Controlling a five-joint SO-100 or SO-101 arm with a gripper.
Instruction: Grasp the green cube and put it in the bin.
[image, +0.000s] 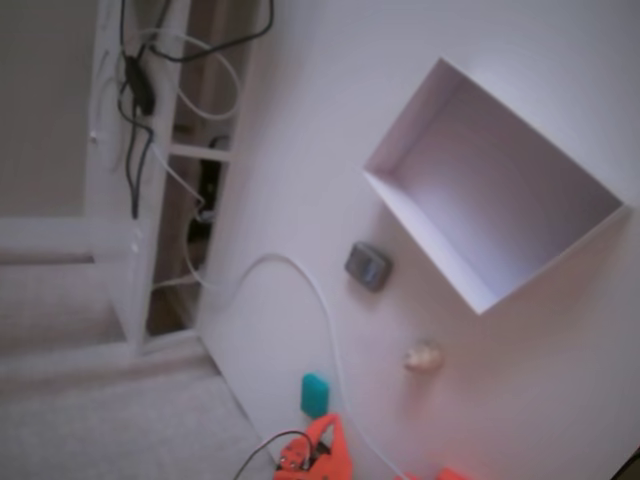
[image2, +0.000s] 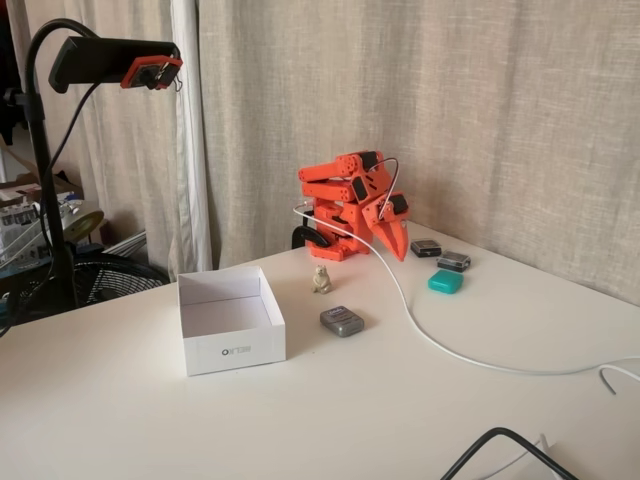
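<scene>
Fixed views from above and from the side show a white counter (image2: 420, 400) with the bin (image2: 230, 330), a white open-top box, standing empty and well apart from the folded orange arm (image2: 345, 195). The arm's pincer (image2: 398, 245) points down at the counter near the arm's base; its jaws are pressed together, though it seems to carry nothing. A white cable (image2: 430, 335) trails across the counter past the smaller things. The green cube (image2: 445, 281) lies just beside the pincer tip, and in the top-down fixed view (image: 315, 394) it sits close to the arm, far from the bin (image: 500, 190). A grey block (image2: 342, 321) lies between cube and bin. The reach looks still to be made: it likely calls for spreading the jaws, squaring them over the cube's flat sides, and descending clear of the cable.
</scene>
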